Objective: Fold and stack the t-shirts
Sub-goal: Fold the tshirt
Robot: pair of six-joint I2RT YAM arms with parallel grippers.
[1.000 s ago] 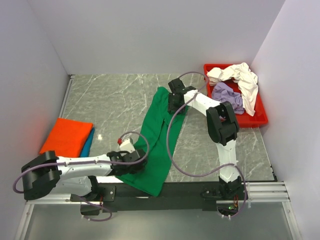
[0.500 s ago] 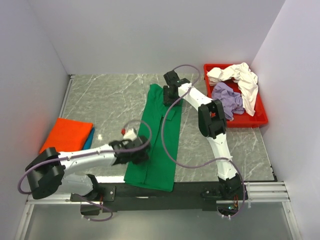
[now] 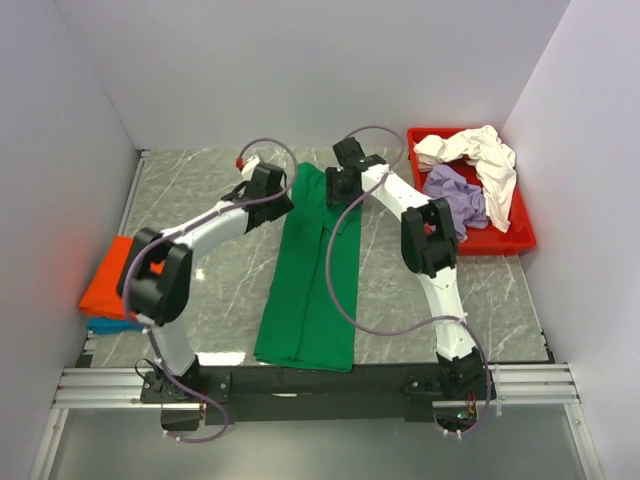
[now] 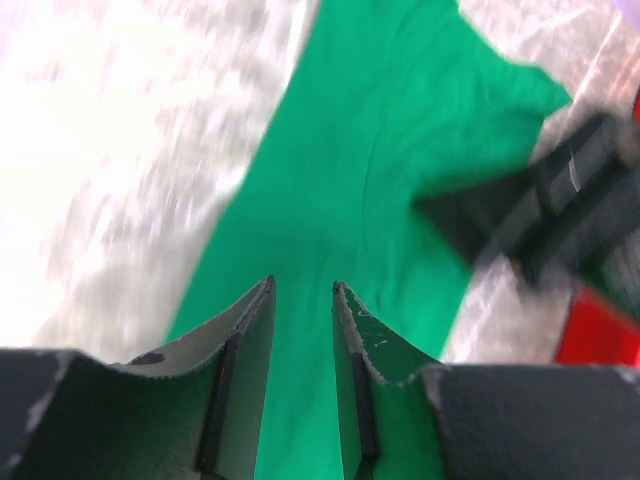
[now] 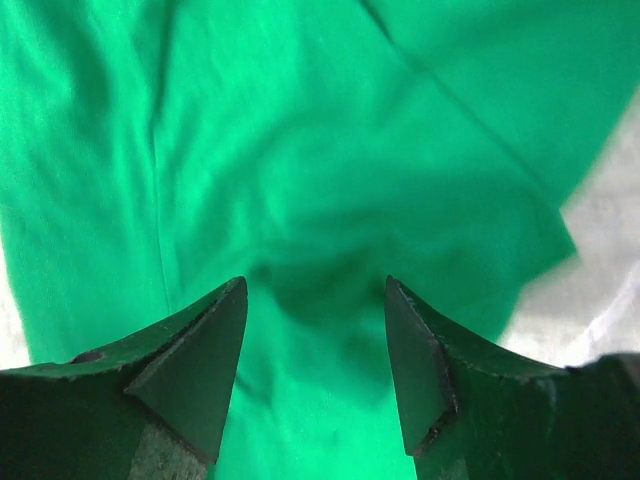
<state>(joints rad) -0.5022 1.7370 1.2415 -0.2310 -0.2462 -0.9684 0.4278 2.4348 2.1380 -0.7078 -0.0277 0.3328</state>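
Observation:
The bright green t-shirt (image 3: 305, 290) lies flat as a long folded strip running from the far middle of the table to its near edge. My left gripper (image 3: 268, 190) hovers at the strip's far left corner. In the left wrist view my left gripper (image 4: 302, 285) is open by a narrow gap, with only the green t-shirt (image 4: 370, 130) beneath it. My right gripper (image 3: 344, 186) sits over the far right corner. In the right wrist view my right gripper (image 5: 315, 285) is wide open just above the green t-shirt (image 5: 300, 130), holding nothing.
A folded orange t-shirt (image 3: 108, 280) lies on a teal one (image 3: 108, 325) at the left wall. The red tray (image 3: 520, 240) at the back right holds a cream-white t-shirt (image 3: 485, 155) and a lavender one (image 3: 455, 195). Walls close in on three sides.
My left arm has let go near the front edge and swung up to the shirt's far end. The green shirt went from slanted to straight. The right jaws have opened wider.

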